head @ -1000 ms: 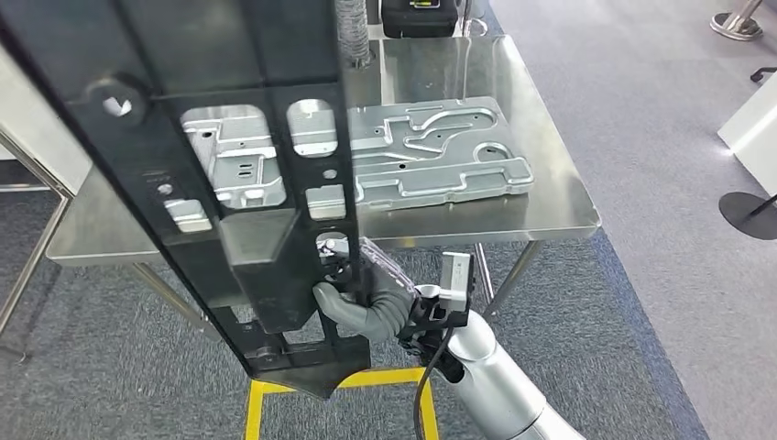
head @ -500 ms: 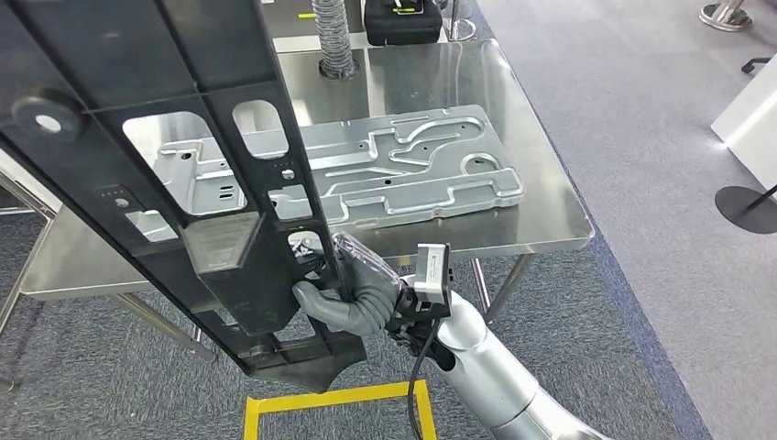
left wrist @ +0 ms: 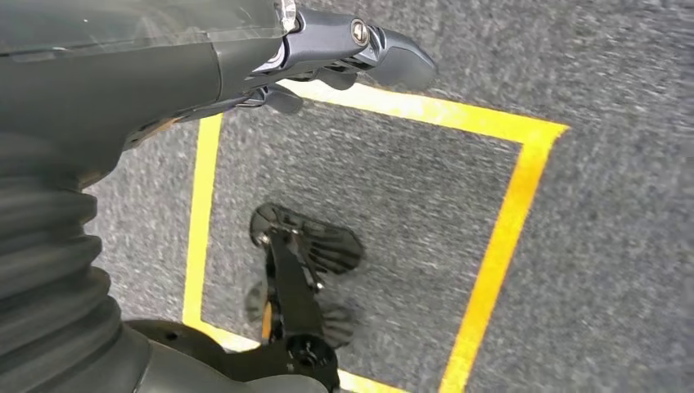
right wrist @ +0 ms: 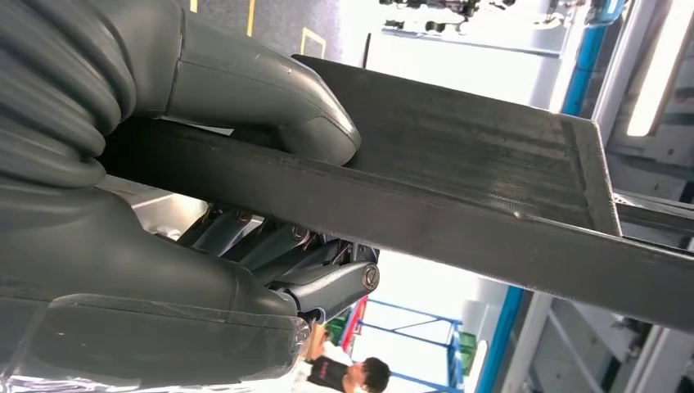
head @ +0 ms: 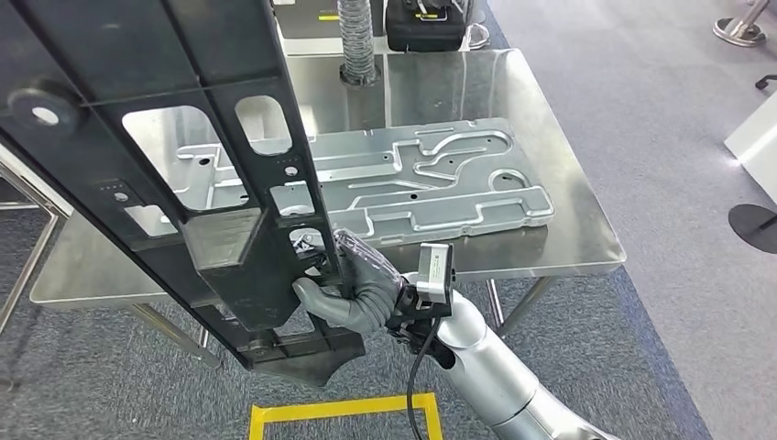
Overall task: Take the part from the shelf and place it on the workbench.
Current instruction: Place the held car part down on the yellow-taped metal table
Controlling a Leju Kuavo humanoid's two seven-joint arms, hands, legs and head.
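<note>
A long black plastic part (head: 183, 183) with cut-out windows stands tilted in front of me, hiding the workbench's left side. My right hand (head: 353, 289) grips the lower half of its side edge from the right, below the workbench's front edge. In the right wrist view the thumb (right wrist: 270, 115) presses on the part's flat rib (right wrist: 458, 188) and the fingers wrap under it. The steel workbench (head: 550, 119) lies just beyond the part. My left hand (left wrist: 245, 65) hangs over the floor, holding nothing, with its fingers apart.
A large stamped silver metal plate (head: 412, 183) covers the middle of the workbench. A ribbed hose (head: 355, 41) and a black case (head: 423, 23) stand at its back edge. Yellow tape (head: 344, 408) marks a square on the grey carpet. A person (right wrist: 360, 372) shows far off.
The whole picture has shifted, so the camera has moved. The part leans further left in the picture than a second ago. My right hand keeps the same grip on it.
</note>
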